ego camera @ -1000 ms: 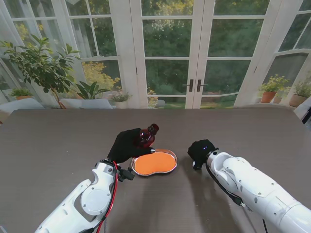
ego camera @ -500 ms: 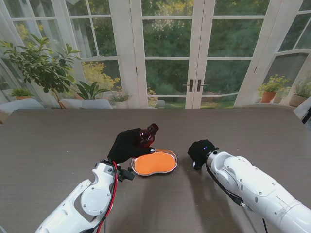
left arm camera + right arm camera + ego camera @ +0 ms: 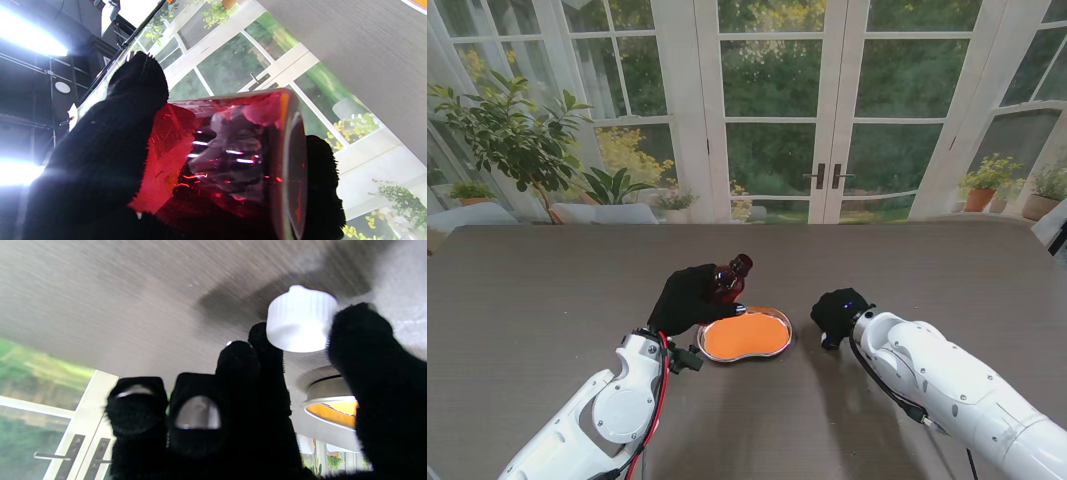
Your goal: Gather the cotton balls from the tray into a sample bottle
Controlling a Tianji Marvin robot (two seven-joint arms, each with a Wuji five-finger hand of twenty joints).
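- As far as you can see, the tray (image 3: 747, 337) on the table (image 3: 547, 290) shows no cotton balls.
- Your left hand (image 3: 689, 297) grips the red sample bottle (image 3: 727, 281), tilted beside the tray's left end.
- Your right hand (image 3: 839, 316) pinches a white cap (image 3: 298, 320); judging by that, capping remains.

Left hand (image 3: 689, 297) gripping red bottle (image 3: 728, 280), orange tray (image 3: 745, 336) beside

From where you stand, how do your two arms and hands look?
Both arms have smooth, rounded white shells. Each ends in a five-finger hand in a black knitted glove: left hand, right hand. A red cable and a black one run along the left arm; a black cable follows the right arm. A small blue light shows on the right hand.
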